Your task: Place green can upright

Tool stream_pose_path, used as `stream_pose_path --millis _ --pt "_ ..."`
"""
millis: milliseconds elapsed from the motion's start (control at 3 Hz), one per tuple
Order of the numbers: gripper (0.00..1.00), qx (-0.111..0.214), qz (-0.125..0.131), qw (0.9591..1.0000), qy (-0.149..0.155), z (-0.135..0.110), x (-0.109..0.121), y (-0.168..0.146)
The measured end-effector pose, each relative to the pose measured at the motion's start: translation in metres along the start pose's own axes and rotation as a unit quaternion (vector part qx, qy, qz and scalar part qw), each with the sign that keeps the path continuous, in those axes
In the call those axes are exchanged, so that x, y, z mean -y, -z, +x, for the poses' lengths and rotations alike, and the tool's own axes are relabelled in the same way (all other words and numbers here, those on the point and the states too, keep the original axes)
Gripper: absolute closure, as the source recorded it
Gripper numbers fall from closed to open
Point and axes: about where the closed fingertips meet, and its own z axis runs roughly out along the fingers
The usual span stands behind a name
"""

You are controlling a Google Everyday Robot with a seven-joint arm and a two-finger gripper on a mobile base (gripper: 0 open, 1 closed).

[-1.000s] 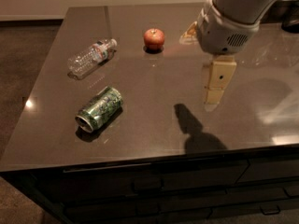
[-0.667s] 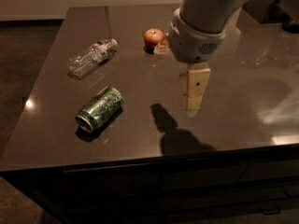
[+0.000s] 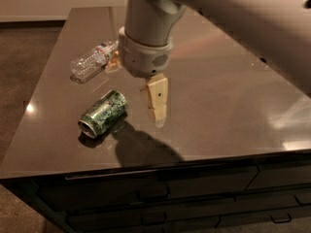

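Note:
The green can [image 3: 103, 113] lies on its side on the dark table [image 3: 218, 106], near the front left, its open silver end towards the front edge. My gripper [image 3: 138, 93] hangs well above the table to the right of the can, not touching it. It is open and empty. One tan finger [image 3: 158, 101] points down beside the can; the other [image 3: 113, 64] shows at the left behind the wrist.
A clear plastic water bottle [image 3: 92, 59] lies on its side behind the can, near the table's left edge. My arm crosses the upper right of the view. Drawers [image 3: 160, 198] run below the front edge.
My gripper has moved left and towards the front, from the right half of the table to just beside the can. The red apple at the back is now hidden behind my arm.

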Motion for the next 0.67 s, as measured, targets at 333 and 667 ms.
stream_pose_path --millis 333,667 --pt "0.0 0.004 -0.012 0.9981 0.06 -0.028 0.004 -0.022" --pt "0.0 0.012 -0.022 0.9951 0.096 -0.049 0.006 -0.041"
